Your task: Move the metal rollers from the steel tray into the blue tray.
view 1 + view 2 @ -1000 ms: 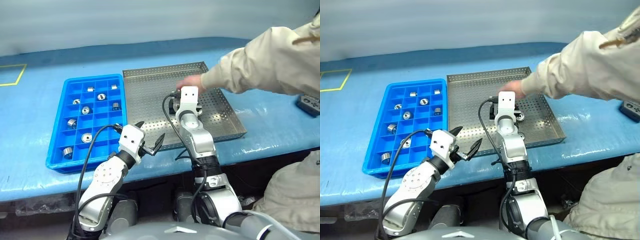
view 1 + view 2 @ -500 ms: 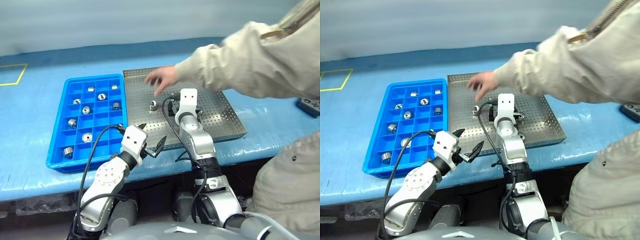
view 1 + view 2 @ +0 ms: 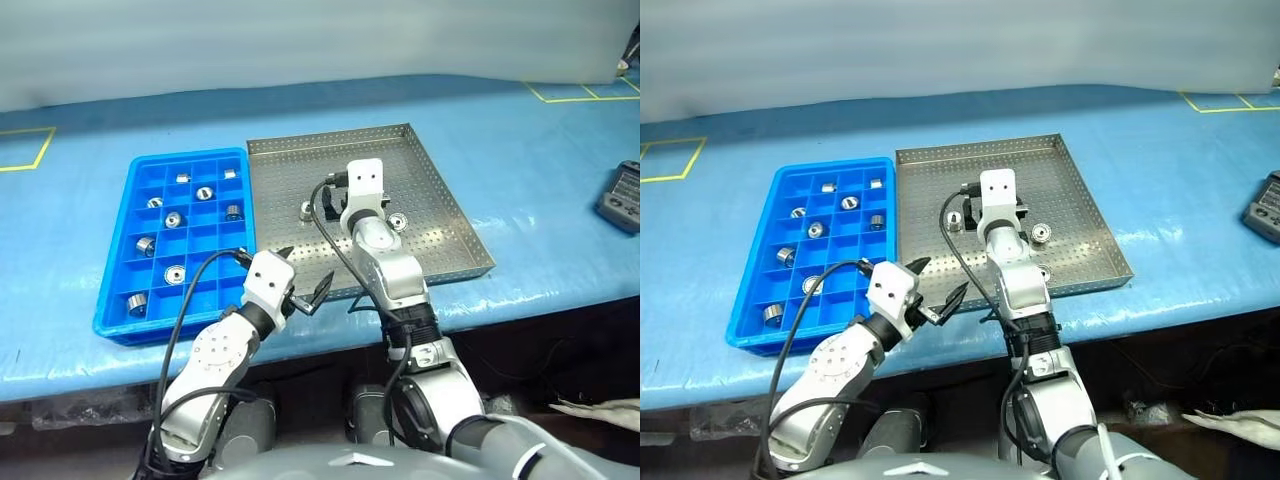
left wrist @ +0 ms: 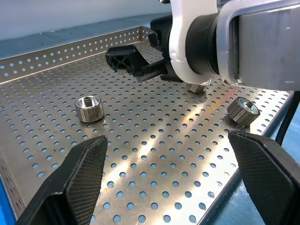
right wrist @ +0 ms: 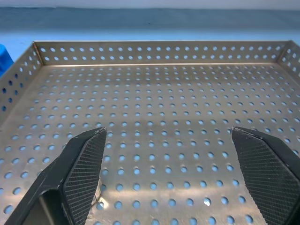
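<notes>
Shiny silver metal rollers (image 3: 306,210) we find partly in the perforated grey steel tray (image 3: 430,180), partly in the gridded blue plastic tray (image 3: 112,300) to its left, both grippers (image 3: 303,277) (image 5: 171,168) released, empty.

We see a long table (image 3: 520,150) covered in a bright blue sheet, running across the whole width. Yellow tape lines (image 3: 28,150) mark a square near its far left edge, and more yellow tape (image 3: 580,95) marks the far right corner. Behind the table rises a plain pale grey-blue wall (image 3: 300,40). Below the near edge the space is dark. A dark handheld device (image 3: 622,197) lies at the right edge.
</notes>
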You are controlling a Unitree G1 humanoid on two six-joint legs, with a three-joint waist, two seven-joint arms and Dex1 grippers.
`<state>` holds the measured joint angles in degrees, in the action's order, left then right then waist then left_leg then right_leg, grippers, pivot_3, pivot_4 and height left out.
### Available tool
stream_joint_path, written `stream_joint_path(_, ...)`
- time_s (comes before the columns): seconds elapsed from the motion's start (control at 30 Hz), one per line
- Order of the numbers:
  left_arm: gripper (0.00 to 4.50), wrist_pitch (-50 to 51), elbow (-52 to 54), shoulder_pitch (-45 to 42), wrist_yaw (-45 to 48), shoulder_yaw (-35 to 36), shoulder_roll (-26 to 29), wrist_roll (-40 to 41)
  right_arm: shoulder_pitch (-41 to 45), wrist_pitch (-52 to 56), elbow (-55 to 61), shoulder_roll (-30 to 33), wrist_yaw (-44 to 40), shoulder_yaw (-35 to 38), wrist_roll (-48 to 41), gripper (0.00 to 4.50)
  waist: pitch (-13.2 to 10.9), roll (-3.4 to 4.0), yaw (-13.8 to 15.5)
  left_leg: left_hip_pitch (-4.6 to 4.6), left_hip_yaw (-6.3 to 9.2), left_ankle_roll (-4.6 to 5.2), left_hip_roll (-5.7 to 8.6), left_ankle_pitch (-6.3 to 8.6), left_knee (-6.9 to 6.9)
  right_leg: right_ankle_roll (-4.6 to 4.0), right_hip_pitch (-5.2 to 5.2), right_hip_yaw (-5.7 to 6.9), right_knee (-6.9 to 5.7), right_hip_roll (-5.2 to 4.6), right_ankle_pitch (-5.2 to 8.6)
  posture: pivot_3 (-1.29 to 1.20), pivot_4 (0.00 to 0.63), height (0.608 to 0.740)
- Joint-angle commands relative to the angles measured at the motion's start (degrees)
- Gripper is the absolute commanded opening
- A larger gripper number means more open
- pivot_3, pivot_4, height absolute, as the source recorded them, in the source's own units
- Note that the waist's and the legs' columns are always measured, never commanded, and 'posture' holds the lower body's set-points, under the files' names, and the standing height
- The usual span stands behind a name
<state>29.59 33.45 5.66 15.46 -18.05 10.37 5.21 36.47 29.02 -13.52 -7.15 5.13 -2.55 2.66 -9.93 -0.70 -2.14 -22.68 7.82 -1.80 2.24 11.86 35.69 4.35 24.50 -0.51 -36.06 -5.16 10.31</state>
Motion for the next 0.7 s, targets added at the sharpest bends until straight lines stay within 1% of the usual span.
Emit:
stream_joint_path(0.03, 4.48, -0.4, 1.4, -0.1, -0.1, -0.4, 0.0, 0.0, 3.2, -1.2, -2.2, -0.4, -4.2, -1.3, -1.9, 4.5, 0.0, 0.0, 0.0, 0.01, 0.0, 0.0, 0.0, 0.0, -0.01, 0.0, 0.0, 0.01, 0.0, 0.0, 0.0, 0.07, 0.15, 0.74)
stream_joint_path(0.2, 4.48, -0.2, 1.5, 0.6, -0.5, -0.5, 0.2, -0.2, 5.6, -3.4, -9.4, -0.3, -7.6, -2.8, -1.8, 4.5, 0.0, 0.0, 0.2, 0.01, 0.02, 0.0, 0.0, 0.0, -0.04, -0.01, 0.0, 0.01, 0.01, 0.01, 0.0, 0.09, 0.15, 0.74)
stream_joint_path(0.3, 4.48, -0.2, 1.7, 0.9, -0.6, -0.6, 0.4, -0.3, 7.3, -5.2, -13.9, -1.0, -9.0, -2.1, -3.0, 4.5, 0.0, 0.01, 0.2, 0.01, 0.02, 0.0, 0.0, 0.0, -0.06, -0.01, 0.01, 0.01, 0.01, 0.01, 0.0, 0.1, 0.15, 0.74)
stream_joint_path(0.6, 4.48, -0.2, 2.1, 1.4, -1.0, -0.7, 0.4, -0.4, 12.3, -11.6, -29.7, -0.2, -9.1, -0.7, -3.2, 4.5, 0.0, 0.01, 0.6, 0.02, 0.03, 0.0, 0.0, 0.0, -0.06, -0.01, 0.0, 0.0, 0.0, 0.02, 0.0, 0.12, 0.15, 0.74)
stream_joint_path(0.7, 4.5, -0.2, 2.1, 1.5, -1.2, -0.8, 0.4, -0.4, 13.3, -12.7, -33.9, 0.0, -8.9, 0.6, -4.0, 3.89, 0.0, 0.01, 0.9, 0.02, 0.03, 0.0, 0.0, 0.0, -0.08, -0.01, 0.01, 0.0, 0.0, 0.02, 0.0, 0.12, 0.15, 0.74)
